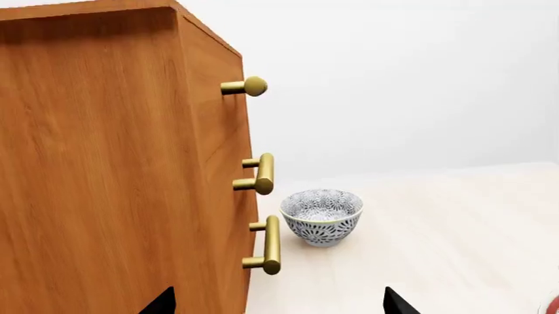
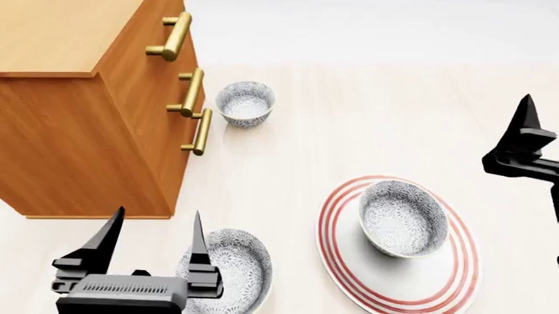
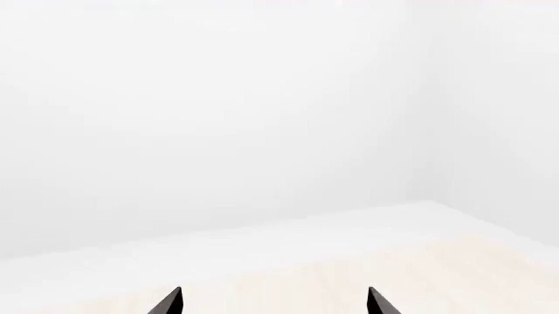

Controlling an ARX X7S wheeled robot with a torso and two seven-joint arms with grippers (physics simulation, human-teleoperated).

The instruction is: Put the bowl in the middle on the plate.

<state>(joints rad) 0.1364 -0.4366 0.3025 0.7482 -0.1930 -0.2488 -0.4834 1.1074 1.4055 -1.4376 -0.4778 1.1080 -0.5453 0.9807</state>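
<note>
The left gripper (image 2: 156,242) was seen at the near left with its fingers spread wide apart, nothing held between them; a second speckled bowl (image 2: 229,268) lay just beside and partly behind it. The right gripper (image 3: 273,302) was found at the right edge, fingers likewise parted and empty. The bowl (image 2: 402,218) was seated upright on the plate (image 2: 349,275). A third bowl (image 2: 245,103) stood farther off, beside the wooden cabinet (image 2: 78,124).

Wood-grain cabinet (image 2: 78,124), brass-look handles (image 2: 170,39)
</note>
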